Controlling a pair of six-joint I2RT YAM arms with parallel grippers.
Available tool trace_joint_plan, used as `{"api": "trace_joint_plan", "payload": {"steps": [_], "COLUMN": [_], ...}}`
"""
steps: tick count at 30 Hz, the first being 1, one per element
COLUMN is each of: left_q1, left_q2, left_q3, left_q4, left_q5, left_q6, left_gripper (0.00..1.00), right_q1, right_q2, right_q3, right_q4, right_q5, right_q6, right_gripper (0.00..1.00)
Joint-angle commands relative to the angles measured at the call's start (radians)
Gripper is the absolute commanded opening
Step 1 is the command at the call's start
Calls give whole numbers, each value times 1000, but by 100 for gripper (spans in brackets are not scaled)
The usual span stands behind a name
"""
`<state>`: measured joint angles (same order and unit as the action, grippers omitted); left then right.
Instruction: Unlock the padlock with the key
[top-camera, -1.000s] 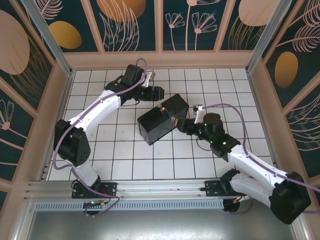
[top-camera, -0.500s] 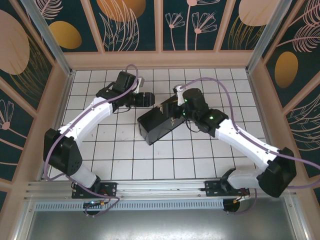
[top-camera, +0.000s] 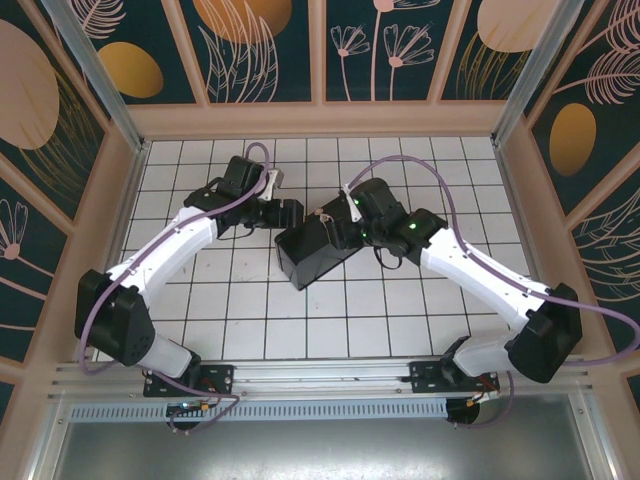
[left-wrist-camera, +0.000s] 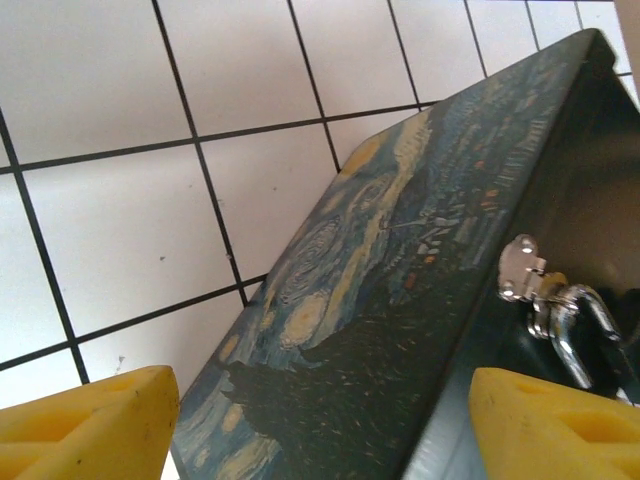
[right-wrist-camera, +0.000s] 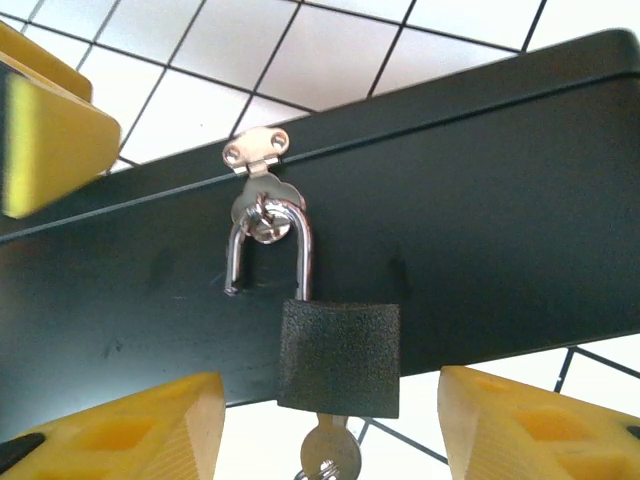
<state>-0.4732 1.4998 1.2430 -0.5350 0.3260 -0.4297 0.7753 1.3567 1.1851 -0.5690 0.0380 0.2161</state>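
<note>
Right gripper (right-wrist-camera: 325, 428) moved in, padlock (right-wrist-camera: 338, 355) between its spread jaws

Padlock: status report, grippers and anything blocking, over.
Left gripper open, jaws astride box. Right gripper open, jaws flanking padlock. Key in keyhole, padlock hanging on hasp, one shackle leg looks free. Nothing blocking.

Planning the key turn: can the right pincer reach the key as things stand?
Probably yes: the right pincer is open either side of the padlock, and the key hangs from its underside with nothing in front.
</note>
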Motion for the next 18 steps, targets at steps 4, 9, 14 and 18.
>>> {"api": "trace_joint_plan", "payload": {"steps": [4,9,14,18], "left_q1": [1,-1,-6,-12], "left_q2": [-36,-38,-37,-39], "left_q3": [-35,-65,-77,-76], "left_q4": [4,13,23,25], "left_q5": [41,63,81,97], "left_q6": [31,42,52,60], "left_gripper": [75,72,69,66], "right_q1": [15,15,18,32], "right_q2": [64,80,101,136], "right_q3": [48,64,93,133], "right_q4": [-40,-25,-32,-67], "right_q5": [57,73,66,66], "right_q6": [-37,-31,-34,-38], "right_gripper": [58,53,46,43]}}
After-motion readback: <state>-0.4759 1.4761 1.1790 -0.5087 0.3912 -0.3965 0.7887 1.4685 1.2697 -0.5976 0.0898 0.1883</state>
